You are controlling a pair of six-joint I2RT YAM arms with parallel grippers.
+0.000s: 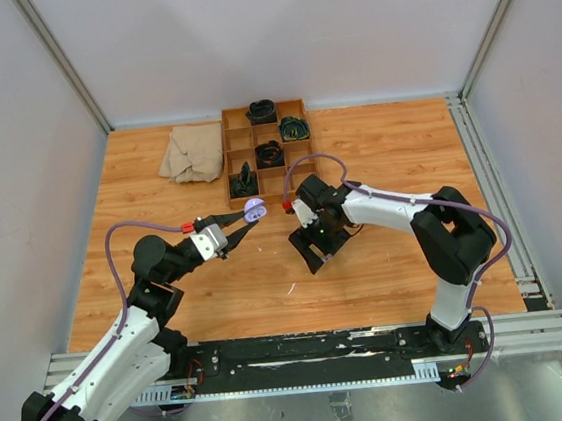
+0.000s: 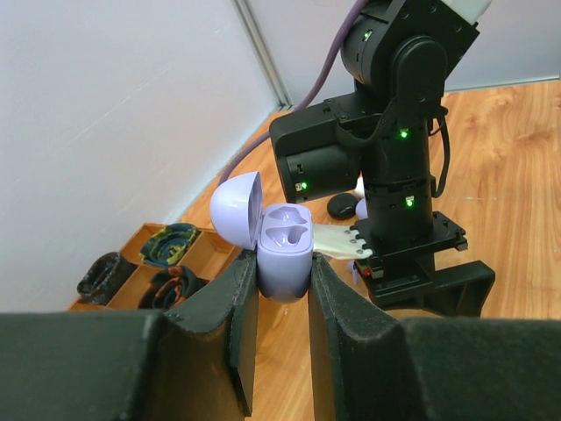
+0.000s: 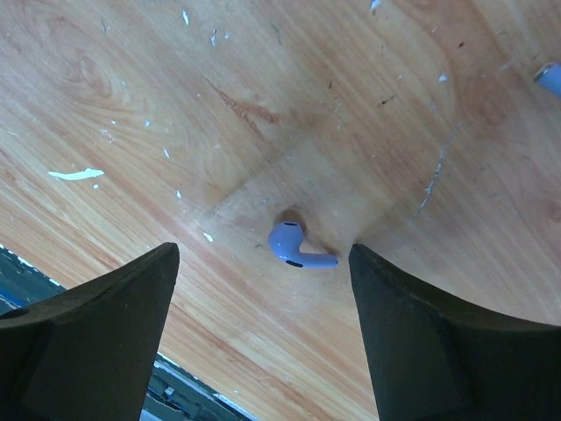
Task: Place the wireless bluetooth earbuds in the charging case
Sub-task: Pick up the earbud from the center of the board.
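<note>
Left claw (image 2: 280,274) pinching case (image 2: 286,248), lilac earbud (image 3: 294,246) only in right-wrist view

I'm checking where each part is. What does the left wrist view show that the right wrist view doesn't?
Only left wrist: the open lilac charging case, wells empty, clamped in the left pincer. Only right wrist: a lilac earbud lying on the table, framed by the open right pincer. Both: the wooden table.

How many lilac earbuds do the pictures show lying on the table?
1 for certain: the lilac earbud lies on the table between the open right gripper's fingers. A lilac piece cut off at the right wrist view's edge may be another; more may be hidden.
</note>
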